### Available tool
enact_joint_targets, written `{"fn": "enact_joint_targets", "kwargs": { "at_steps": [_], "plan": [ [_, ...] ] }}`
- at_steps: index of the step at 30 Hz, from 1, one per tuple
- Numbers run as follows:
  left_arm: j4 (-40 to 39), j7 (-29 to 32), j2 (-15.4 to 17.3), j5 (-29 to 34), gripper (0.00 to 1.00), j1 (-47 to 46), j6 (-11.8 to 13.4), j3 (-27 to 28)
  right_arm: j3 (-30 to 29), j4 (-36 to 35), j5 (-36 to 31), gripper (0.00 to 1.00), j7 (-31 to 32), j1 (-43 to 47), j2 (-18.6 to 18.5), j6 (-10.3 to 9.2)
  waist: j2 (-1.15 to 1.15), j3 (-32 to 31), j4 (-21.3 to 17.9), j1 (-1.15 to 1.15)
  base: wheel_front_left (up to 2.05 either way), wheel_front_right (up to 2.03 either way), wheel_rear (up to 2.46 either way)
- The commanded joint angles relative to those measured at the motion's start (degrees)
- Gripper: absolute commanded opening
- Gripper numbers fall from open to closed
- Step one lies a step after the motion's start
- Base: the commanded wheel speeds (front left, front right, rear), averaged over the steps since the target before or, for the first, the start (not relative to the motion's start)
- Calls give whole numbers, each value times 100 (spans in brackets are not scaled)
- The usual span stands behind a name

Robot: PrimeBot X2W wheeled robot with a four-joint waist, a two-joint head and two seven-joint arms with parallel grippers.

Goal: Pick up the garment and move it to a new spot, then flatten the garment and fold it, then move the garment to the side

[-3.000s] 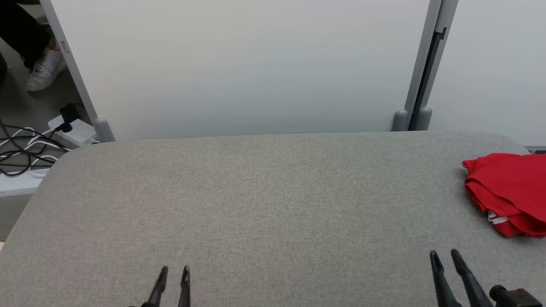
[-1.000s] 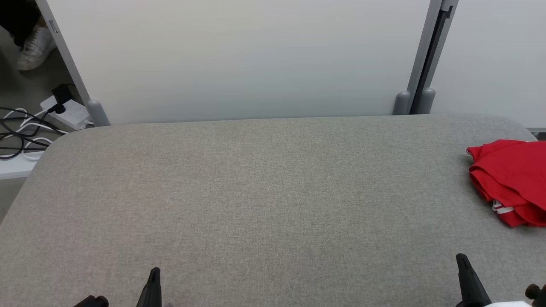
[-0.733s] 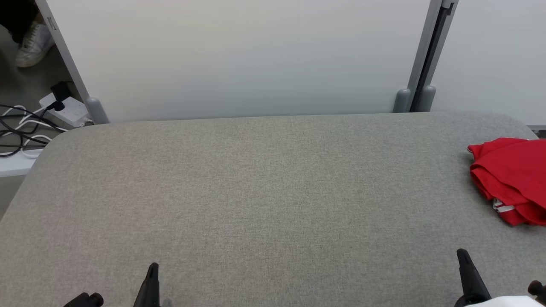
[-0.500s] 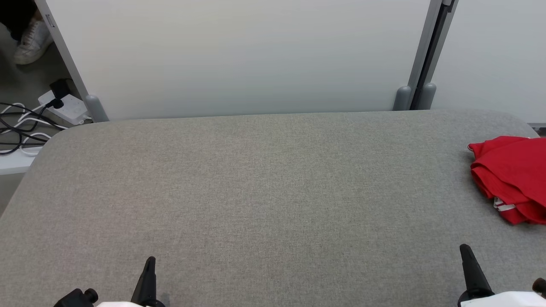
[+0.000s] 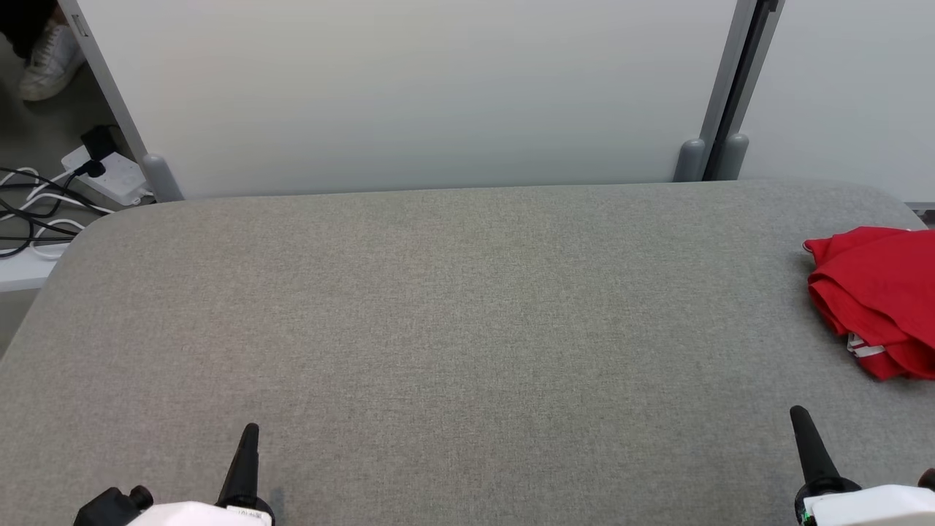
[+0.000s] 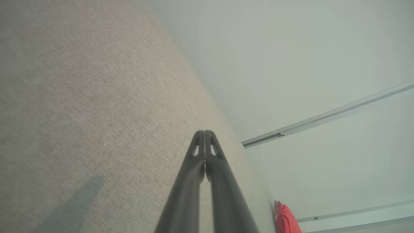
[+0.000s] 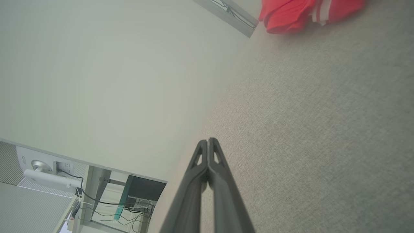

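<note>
The garment [image 5: 880, 292] is a red, folded bundle with a white stripe, lying at the far right edge of the grey fabric table [image 5: 453, 307], partly cut off by the picture's edge. It also appears at the top of the right wrist view as the garment [image 7: 291, 13] and as a sliver of garment [image 6: 286, 220] in the left wrist view. My left gripper [image 5: 248, 435] is shut and empty at the lower left, above the table's near edge. My right gripper [image 5: 798, 418] is shut and empty at the lower right, well short of the garment.
White partition panels [image 5: 409, 95] stand right behind the table's far edge, joined by a grey post [image 5: 719, 109]. On the floor at the far left lie a power strip [image 5: 109, 172] with cables, and a person's white shoe [image 5: 44, 62].
The head camera has tilted, so the table and garment sit higher in the picture. Both grippers went from open three seconds ago to shut and reach a little farther up.
</note>
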Motion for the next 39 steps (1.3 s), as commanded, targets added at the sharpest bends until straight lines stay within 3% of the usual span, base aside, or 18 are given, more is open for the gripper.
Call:
{"fn": "enact_joint_targets", "kwargs": {
  "at_steps": [1, 39],
  "plan": [
    [-132, 51, 63, -200, 0, -386, -86, 180, 26, -116, 197, 0, 77, -316, -74, 2, 0, 11, -1, 0, 0, 0, 0],
    [-57, 687, 63, -2629, 0, -933, -518, 689, -260, 5, 2526, 0, 693, -809, -66, 1, 0, 248, -15, 0, 0, 0, 0]
  ]
}}
